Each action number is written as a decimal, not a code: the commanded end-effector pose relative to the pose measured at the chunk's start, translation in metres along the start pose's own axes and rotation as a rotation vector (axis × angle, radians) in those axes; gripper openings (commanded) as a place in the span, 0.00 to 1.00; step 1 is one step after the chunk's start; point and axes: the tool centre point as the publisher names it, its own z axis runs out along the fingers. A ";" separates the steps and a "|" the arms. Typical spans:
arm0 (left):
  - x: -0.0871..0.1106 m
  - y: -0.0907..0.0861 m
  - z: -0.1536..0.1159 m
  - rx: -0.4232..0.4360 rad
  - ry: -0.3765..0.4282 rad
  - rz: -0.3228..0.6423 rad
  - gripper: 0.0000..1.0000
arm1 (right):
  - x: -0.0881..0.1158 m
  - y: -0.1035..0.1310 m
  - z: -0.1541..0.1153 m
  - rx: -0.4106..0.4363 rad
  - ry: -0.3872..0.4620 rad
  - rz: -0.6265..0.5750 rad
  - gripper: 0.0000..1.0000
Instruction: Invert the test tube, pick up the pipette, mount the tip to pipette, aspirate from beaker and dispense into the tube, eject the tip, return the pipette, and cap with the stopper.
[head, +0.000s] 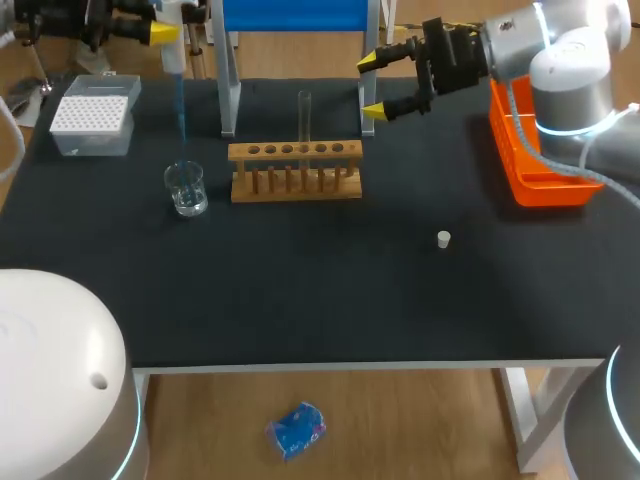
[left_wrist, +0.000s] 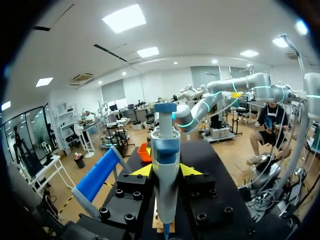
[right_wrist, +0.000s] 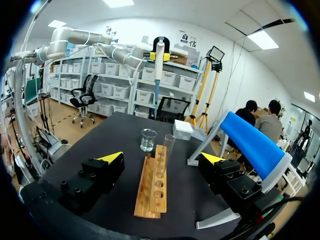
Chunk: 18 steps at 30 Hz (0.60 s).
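My left gripper (head: 166, 32) is shut on the white pipette (head: 173, 45) at the back left, holding it upright. Its blue tip (head: 181, 108) hangs just above the glass beaker (head: 186, 188). In the left wrist view the pipette (left_wrist: 165, 145) stands between the fingers of my left gripper (left_wrist: 165, 171). A clear test tube (head: 304, 118) stands upright in the wooden rack (head: 295, 172). My right gripper (head: 371, 86) is open, just right of the tube and level with its top. From the right wrist view, the rack (right_wrist: 151, 190) and tube (right_wrist: 167, 149) lie ahead of my right gripper (right_wrist: 162, 158). A small white stopper (head: 444, 238) lies on the mat.
A tip box (head: 92, 117) sits at the back left beside the beaker. An orange basket (head: 532, 165) stands at the right edge under my right arm. A grey stand with a blue panel (head: 290, 14) rises behind the rack.
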 end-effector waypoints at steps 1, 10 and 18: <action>-0.013 -0.022 0.006 -0.028 0.015 -0.006 0.00 | 0.000 0.000 0.000 0.001 0.000 0.000 1.00; -0.029 -0.058 0.025 0.016 0.037 -0.008 0.00 | 0.000 0.000 0.000 0.001 0.000 0.000 1.00; -0.039 -0.081 0.056 0.035 0.085 -0.008 0.00 | 0.000 0.000 0.000 0.001 0.000 0.000 1.00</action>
